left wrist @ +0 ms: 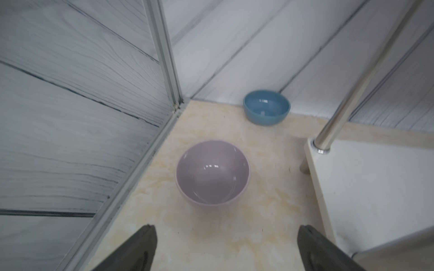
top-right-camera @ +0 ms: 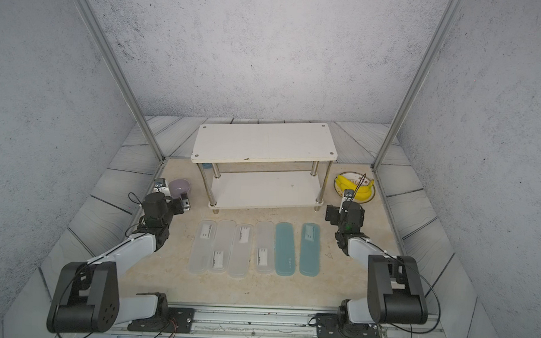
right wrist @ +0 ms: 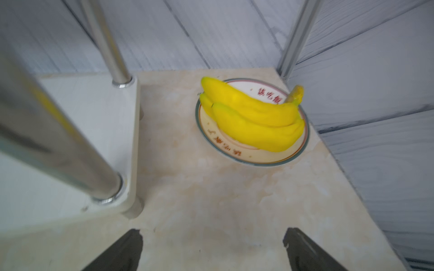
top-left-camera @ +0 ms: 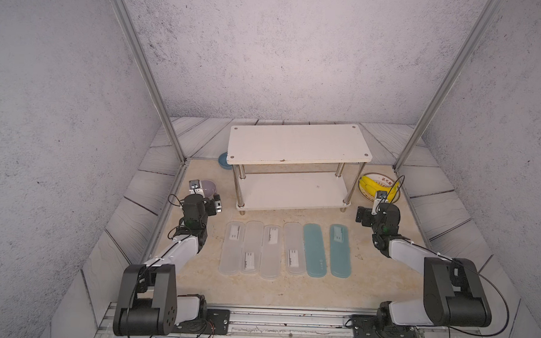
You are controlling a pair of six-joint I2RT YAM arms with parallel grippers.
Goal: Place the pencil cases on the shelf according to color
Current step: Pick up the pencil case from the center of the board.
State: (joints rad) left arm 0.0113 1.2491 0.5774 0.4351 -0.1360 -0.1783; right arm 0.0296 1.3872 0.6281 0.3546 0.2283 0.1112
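Jaws of the left hand [left wrist: 226, 234] stand wide apart with nothing between them, and the right hand [right wrist: 213, 234] is likewise spread fully open and holds nothing. Each hand hangs low over the counter [top-left-camera: 289, 290], pointing away from the robot's base. The left one is beside the left end of the shelf [top-left-camera: 298, 142], facing a purple bowl [left wrist: 212, 173], with a blue bowl [left wrist: 266, 108] farther back by the wall. The right one is beside the shelf's right end, facing a plate [right wrist: 251, 162] of bananas [right wrist: 253, 117]. Both arms are folded, elbows raised near the base rail and forearms reaching forward and down, one on each side of the row of cases.

Between the arms, all six pencil cases [top-left-camera: 271, 251] lie flat on the counter, side by side in front of the shelf with their long axes pointing toward it. Four white cases [top-left-camera: 251, 247] are on the left and two teal cases [top-left-camera: 315, 250] on the right. Neither hand touches any of them. Both boards of the shelf are bare in both top views. By my judgement the task is not yet begun: every case is left to lift and sort by color.
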